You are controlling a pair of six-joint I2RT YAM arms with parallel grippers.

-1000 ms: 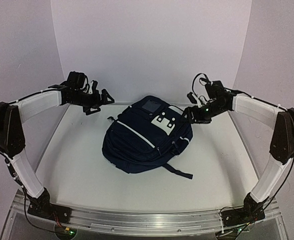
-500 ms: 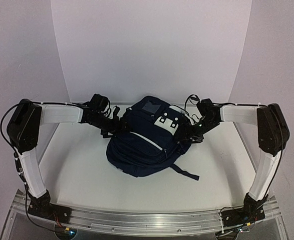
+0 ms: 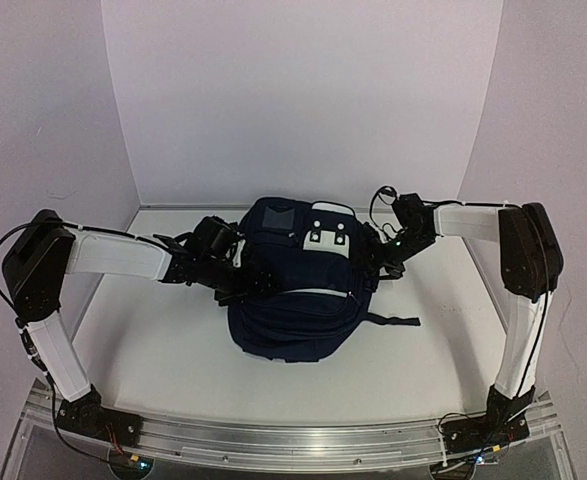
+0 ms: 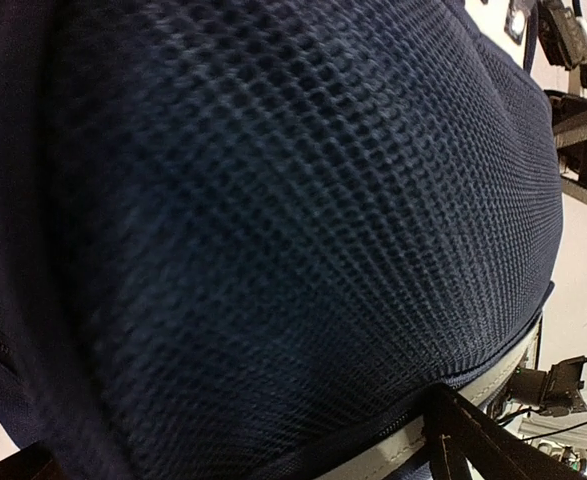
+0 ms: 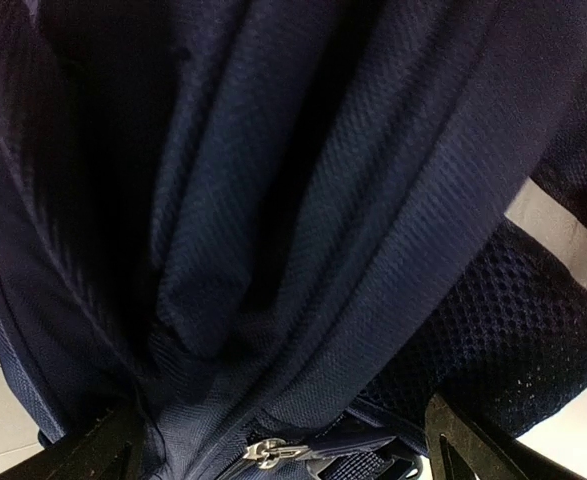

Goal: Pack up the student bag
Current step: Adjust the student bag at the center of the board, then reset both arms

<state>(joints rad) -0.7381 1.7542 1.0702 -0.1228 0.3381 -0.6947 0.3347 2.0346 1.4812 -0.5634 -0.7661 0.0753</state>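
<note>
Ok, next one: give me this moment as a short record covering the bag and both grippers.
bag: navy backpack lying mid-table, white patch facing up
left gripper: open, pressed against the backpack's left side
right gripper: open, against the backpack's right side
zipper pull: low in the right wrist view, between the fingertips
strap: trails loose on the table to the right

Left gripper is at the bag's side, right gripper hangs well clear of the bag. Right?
No. The left gripper is at the side of the student bag, but the right gripper is not clear: it sits against the opposite side. The top external view shows this; fabric fills the right wrist view.
</note>
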